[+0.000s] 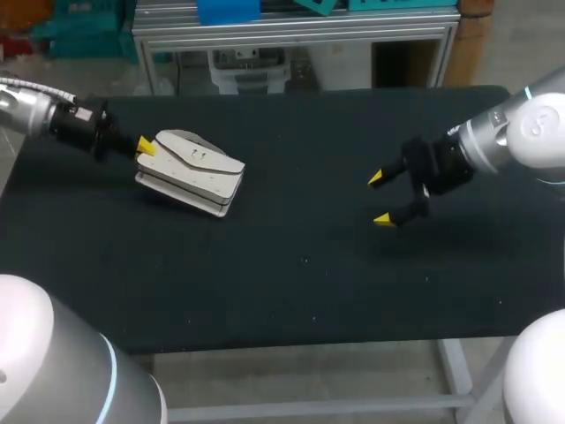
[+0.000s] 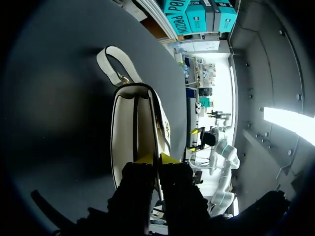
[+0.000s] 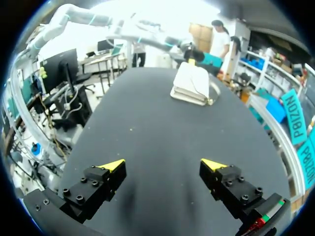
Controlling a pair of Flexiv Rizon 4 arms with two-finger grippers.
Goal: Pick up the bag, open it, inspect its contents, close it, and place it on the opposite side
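Plainly, the left hand (image 2: pixel 157 158) clamped the near end of the cream leather flap bag (image 1: pixel 192 170), lying lengthwise ahead of it on the left side of the black worktop (image 1: pixel 291 265); the spread right hand (image 1: pixel 381 199) hung well apart.

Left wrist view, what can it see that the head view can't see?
Only the left wrist view shows the left gripper pinching the bag's edge. Only the head view shows the left arm behind that gripper. Both show the bag, the black table and the right gripper.
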